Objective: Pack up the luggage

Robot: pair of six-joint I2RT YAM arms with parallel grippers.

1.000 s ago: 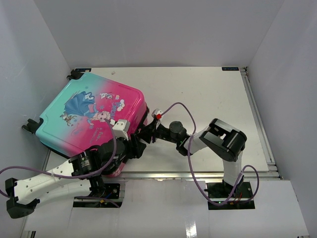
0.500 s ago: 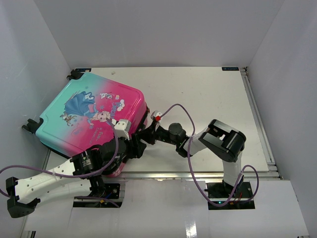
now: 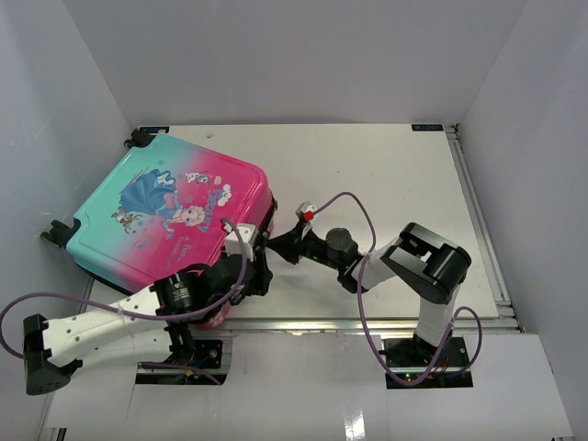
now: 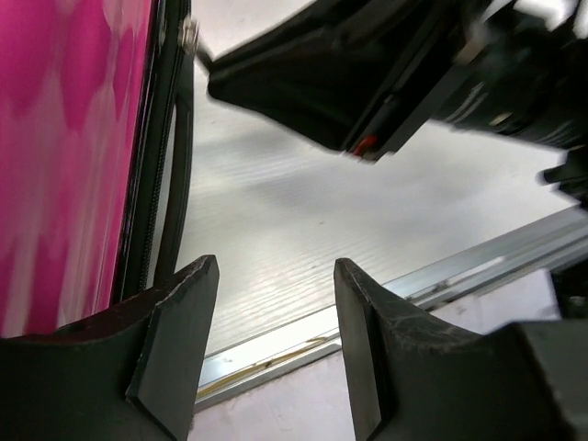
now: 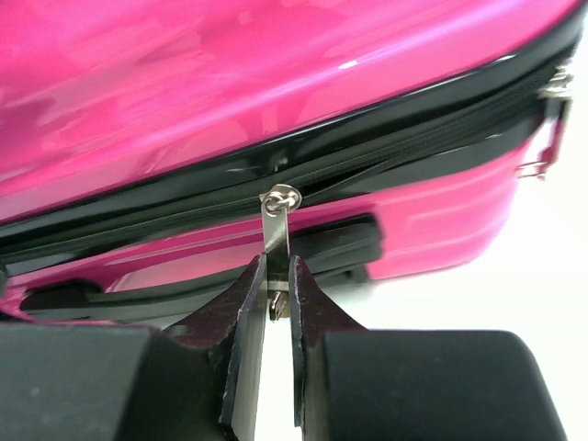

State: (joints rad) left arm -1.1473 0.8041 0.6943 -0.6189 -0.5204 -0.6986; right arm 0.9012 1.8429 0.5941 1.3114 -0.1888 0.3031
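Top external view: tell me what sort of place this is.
Probably a robot lab test cell: bare white walls box in a white table with metal rails, the left arm and right arm are bolted at its near edge, and the luggage lies on it.

Top cam is high behind the arm bases, angled down, wide enough for the whole table [image 3: 395, 184] and luggage [image 3: 165, 211]. Left wrist cam sits low, looking between its fingers [image 4: 175, 340] across the table at the right gripper [image 4: 216, 73]. Right wrist cam is hard up against the luggage's pink side, zip pull [image 5: 277, 230] centred; all three views share that side.
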